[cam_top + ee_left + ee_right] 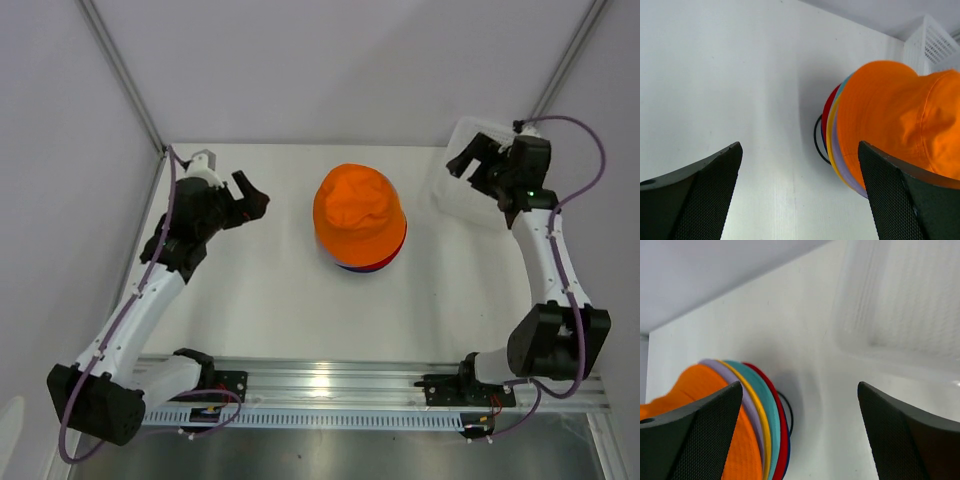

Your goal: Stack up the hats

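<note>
The hats (359, 216) sit in one pile at the table's middle, the orange hat (900, 120) on top. Beneath it show the lavender brim (732, 385), yellow brim (759, 415), teal brim (767, 400), red brim (782, 427) and a sliver of navy at the bottom. My left gripper (252, 196) hovers open to the left of the pile, well apart from it, with nothing between its fingers (695, 195). My right gripper (466, 158) is open too, off to the right over the basket, empty.
A thin black wire frame (817, 142) peeks out under the pile. A white plastic lattice basket (452, 195) stands at the back right corner, under my right gripper. White walls close in the table at the left, back and right.
</note>
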`<control>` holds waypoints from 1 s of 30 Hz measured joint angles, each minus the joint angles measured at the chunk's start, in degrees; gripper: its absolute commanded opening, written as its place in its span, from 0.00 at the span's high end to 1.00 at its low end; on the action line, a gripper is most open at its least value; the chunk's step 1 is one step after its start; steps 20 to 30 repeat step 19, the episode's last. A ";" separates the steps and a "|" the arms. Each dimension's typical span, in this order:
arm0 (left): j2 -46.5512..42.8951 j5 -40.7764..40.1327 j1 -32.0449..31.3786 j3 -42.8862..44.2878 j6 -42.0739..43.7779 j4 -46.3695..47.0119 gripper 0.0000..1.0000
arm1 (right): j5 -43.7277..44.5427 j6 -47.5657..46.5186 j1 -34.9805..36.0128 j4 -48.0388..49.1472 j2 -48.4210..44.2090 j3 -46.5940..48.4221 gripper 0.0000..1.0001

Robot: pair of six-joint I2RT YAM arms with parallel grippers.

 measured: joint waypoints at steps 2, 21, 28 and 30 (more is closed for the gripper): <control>-1.49 0.76 2.67 1.90 1.46 -2.34 0.00 | 1.36 -0.96 -1.73 -1.51 -2.16 2.78 0.00; -10.97 12.11 11.54 1.70 7.30 -7.17 0.00 | 8.39 -2.29 -2.12 2.38 -12.46 -12.09 0.00; -10.97 12.11 11.54 1.70 7.30 -7.17 0.00 | 8.39 -2.29 -2.12 2.38 -12.46 -12.09 0.00; -10.97 12.11 11.54 1.70 7.30 -7.17 0.00 | 8.39 -2.29 -2.12 2.38 -12.46 -12.09 0.00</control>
